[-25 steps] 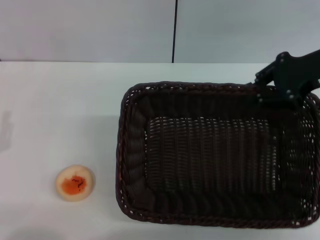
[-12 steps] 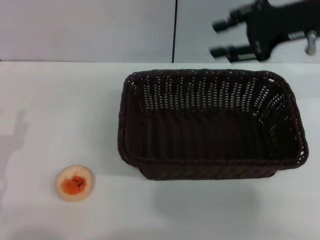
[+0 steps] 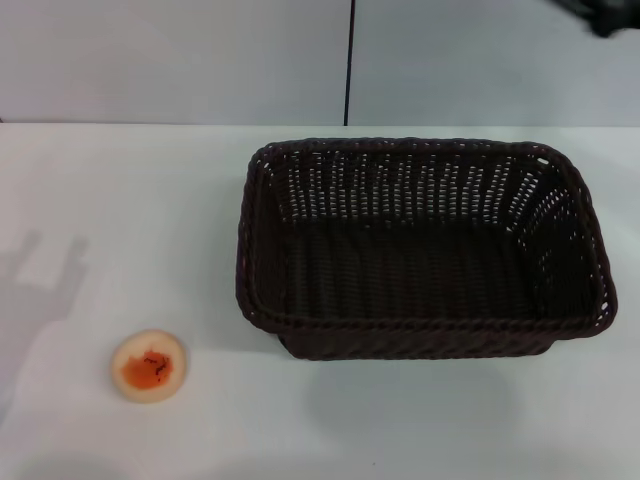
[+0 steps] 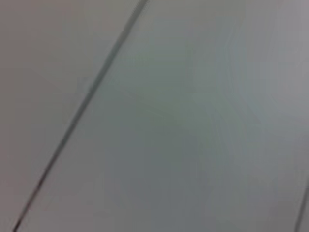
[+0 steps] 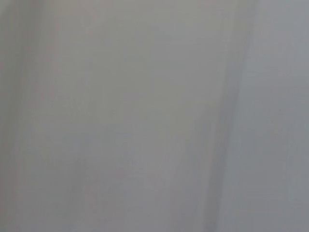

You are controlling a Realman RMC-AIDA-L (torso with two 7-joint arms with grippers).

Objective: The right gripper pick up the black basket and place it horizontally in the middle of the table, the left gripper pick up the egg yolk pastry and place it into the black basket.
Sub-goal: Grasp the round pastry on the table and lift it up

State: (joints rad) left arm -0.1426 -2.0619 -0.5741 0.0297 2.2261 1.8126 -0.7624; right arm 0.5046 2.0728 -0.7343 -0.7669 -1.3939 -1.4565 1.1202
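Observation:
The black basket [image 3: 420,250] stands upright and empty on the white table [image 3: 130,200], lengthwise across the middle and right. Nothing holds it. The egg yolk pastry [image 3: 149,366] lies on the table near the front left, well apart from the basket. Only a dark bit of my right arm [image 3: 612,14] shows, at the top right corner, high above the basket's far right end. My left gripper is out of view. Both wrist views show only a blurred grey surface.
A shadow [image 3: 45,280] in the shape of a gripper falls on the table's left side, above the pastry. A grey wall with a dark vertical seam [image 3: 350,60] stands behind the table.
The basket went from lifted and tilted in my right gripper to standing on the table. The right gripper let go and rose out to the top right. The shadow at the left moved inward.

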